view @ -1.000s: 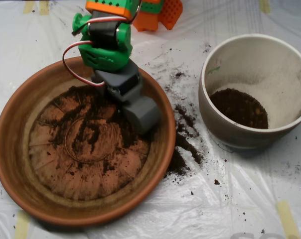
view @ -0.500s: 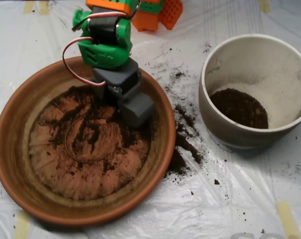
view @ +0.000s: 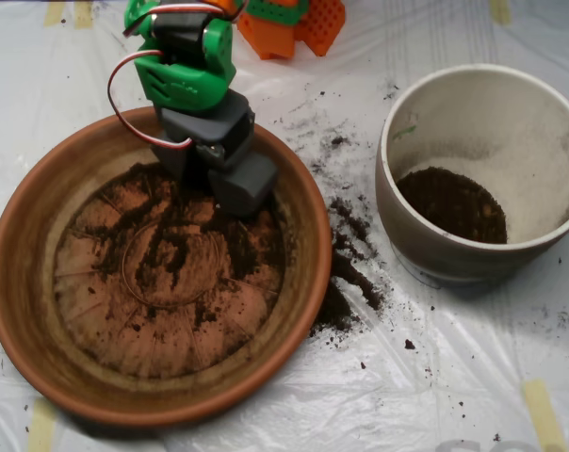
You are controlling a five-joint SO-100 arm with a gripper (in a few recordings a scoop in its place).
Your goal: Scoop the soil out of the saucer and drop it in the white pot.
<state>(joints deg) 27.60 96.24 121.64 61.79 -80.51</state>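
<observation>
The terracotta saucer (view: 13,311) lies at the left, with a thin smear of dark soil (view: 235,243) over its ridged base, thickest toward the back and right. My grey scoop (view: 237,185) hangs from the green arm (view: 183,68) over the saucer's back right part, just above or on the soil there. The white pot (view: 405,231) stands to the right, apart from the saucer, holding a patch of soil (view: 452,203) at its bottom.
Spilled soil (view: 347,275) is scattered on the white plastic sheet (view: 435,377) between the saucer and the pot. Orange parts of the arm's base (view: 299,24) sit at the top edge.
The scoop and arm have drawn back up and to the left, from the saucer's right side toward its back rim. The soil, saucer and pot look unchanged.
</observation>
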